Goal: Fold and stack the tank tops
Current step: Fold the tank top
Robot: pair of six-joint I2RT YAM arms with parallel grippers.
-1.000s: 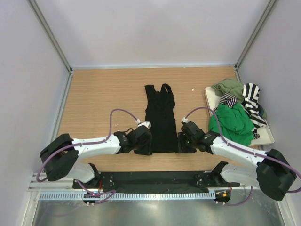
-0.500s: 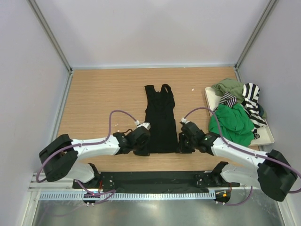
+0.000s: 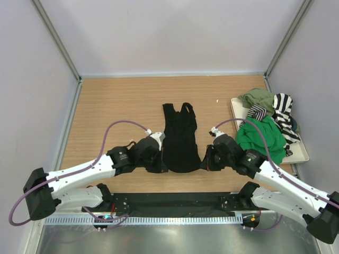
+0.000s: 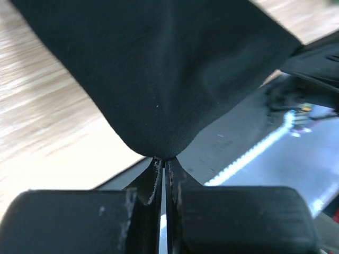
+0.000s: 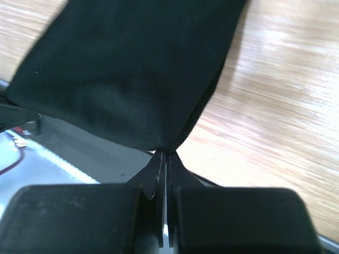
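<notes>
- My left gripper is clamped on the near left hem corner of the black top.
- My right gripper pinches the near right hem corner, jaws tight together.
- The black top stretches along the middle of the table, straps at the far end.
- The green top, olive top and striped top are heaped on the tray to my right.

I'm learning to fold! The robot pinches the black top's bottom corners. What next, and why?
Probably lift both corners and carry them toward the straps. The left gripper and right gripper each pinch a bottom corner of the black tank top, whose upper part lies flat, unfolded.
</notes>
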